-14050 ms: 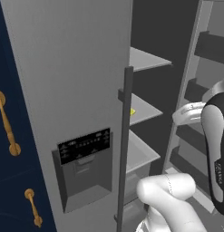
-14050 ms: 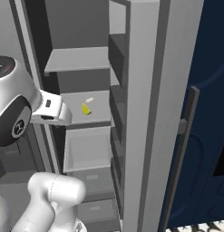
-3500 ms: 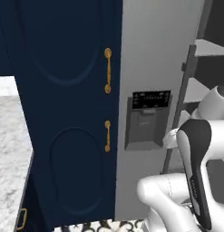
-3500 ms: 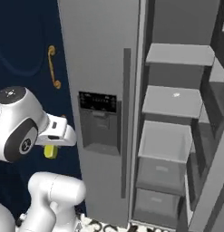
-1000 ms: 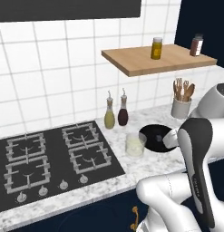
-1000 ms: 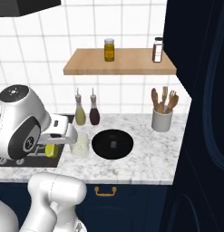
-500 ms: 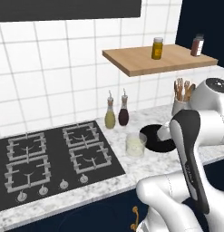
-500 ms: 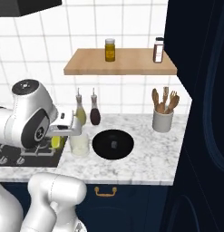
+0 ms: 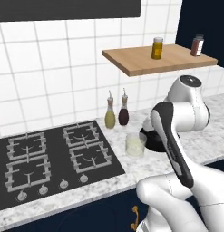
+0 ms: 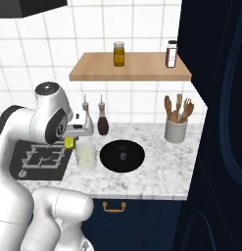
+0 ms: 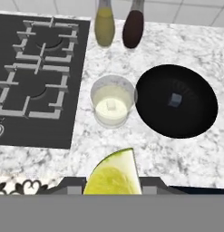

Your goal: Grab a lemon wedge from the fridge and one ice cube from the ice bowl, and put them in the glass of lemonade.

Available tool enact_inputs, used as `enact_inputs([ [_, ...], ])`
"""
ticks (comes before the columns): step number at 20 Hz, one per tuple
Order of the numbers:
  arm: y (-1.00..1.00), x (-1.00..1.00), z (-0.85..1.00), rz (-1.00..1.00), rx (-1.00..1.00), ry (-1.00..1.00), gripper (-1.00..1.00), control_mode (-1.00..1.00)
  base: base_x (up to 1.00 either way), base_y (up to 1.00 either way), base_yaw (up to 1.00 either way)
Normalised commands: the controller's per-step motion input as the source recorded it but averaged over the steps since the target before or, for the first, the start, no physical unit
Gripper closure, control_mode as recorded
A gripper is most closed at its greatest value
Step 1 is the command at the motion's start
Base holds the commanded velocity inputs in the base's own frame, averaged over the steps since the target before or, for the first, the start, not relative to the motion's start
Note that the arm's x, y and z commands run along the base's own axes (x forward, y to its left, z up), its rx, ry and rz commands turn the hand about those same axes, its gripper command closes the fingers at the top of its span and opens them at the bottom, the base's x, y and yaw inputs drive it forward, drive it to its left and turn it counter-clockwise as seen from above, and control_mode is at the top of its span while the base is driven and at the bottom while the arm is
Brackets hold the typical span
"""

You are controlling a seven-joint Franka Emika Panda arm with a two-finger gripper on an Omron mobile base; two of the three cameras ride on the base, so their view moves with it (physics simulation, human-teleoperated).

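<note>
My gripper (image 10: pixel 69 142) is shut on the lemon wedge (image 11: pixel 114 173), a bright yellow piece hanging above the counter's front edge, just short of the glass. The glass of lemonade (image 11: pixel 113 102) stands upright on the marble between the stove and the ice bowl, with a small pale square in its liquid. In the right base view the wedge (image 10: pixel 69 142) hangs just left of the glass (image 10: pixel 85 154) and above its rim. The black ice bowl (image 11: pixel 176 100) sits right of the glass with one ice cube (image 11: pixel 176 99) inside. My arm partly hides the bowl (image 9: pixel 149 138) behind the glass (image 9: pixel 135 144). The fridge is out of view.
Oil and vinegar bottles (image 11: pixel 104 25) (image 11: pixel 133 27) stand behind the glass. A black gas hob (image 9: pixel 54 154) lies to the left. A utensil crock (image 10: pixel 175 130) sits at the right, below a wooden shelf (image 10: pixel 130 66) with jars. A navy cabinet (image 10: pixel 215 122) bounds the counter's right end.
The arm has swung up and forward over the counter, carrying the lemon wedge closer to the glass. The base has stayed put over the last second.
</note>
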Motion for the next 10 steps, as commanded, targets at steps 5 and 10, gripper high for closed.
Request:
enact_inputs([
  [5, 0.25, 0.27, -0.65, 0.00, 0.00, 0.14, 1.00, -1.00, 0.00, 0.00, 0.00],
  [10, 0.06, 0.34, -0.18, 0.00, 0.00, -0.01, 1.00, -1.00, 0.00, 0.00, 0.00],
])
